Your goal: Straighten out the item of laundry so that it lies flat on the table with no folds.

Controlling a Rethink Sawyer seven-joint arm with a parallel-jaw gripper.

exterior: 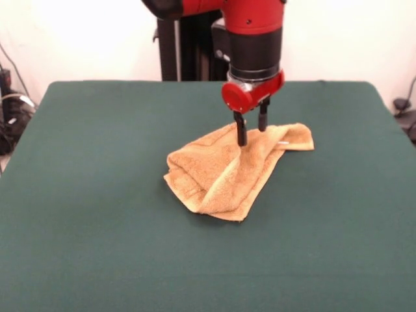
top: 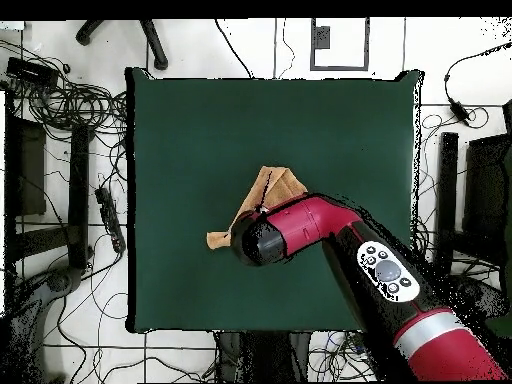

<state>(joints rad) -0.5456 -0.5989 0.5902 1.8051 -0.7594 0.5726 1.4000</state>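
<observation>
I am looking at one green table (exterior: pixel 78 214) with one orange towel (exterior: pixel 221 179) lying near its middle, and one red and black arm (top: pixel 330 225) reaching over it.

In the front view, the gripper (exterior: pixel 251 132) hangs straight down from above onto the towel's far part, toward 1 o'clock from the towel's centre. Its two black fingers (exterior: pixel 241 133) stand slightly apart, their tips down at the cloth. They seem to straddle a raised ridge of fabric, but I cannot tell whether they pinch it or merely touch it.

The towel is far from flat. It sits as a crumpled, roughly triangular heap: a thick fold runs from the gripper down toward 6 o'clock, a doubled layer bulges at 9 o'clock, and one corner sticks out at 3 o'clock. A tiny pale mark near that corner may be a label.

In the overhead view, the arm's wrist covers much of the towel; only an upper flap and a lower-left tip show.

My judgement: the task is at an early stage. Nothing is spread yet; every fold remains to be pulled open and the corners drawn outward.

Count: one table, one towel, one arm, one gripper.
</observation>
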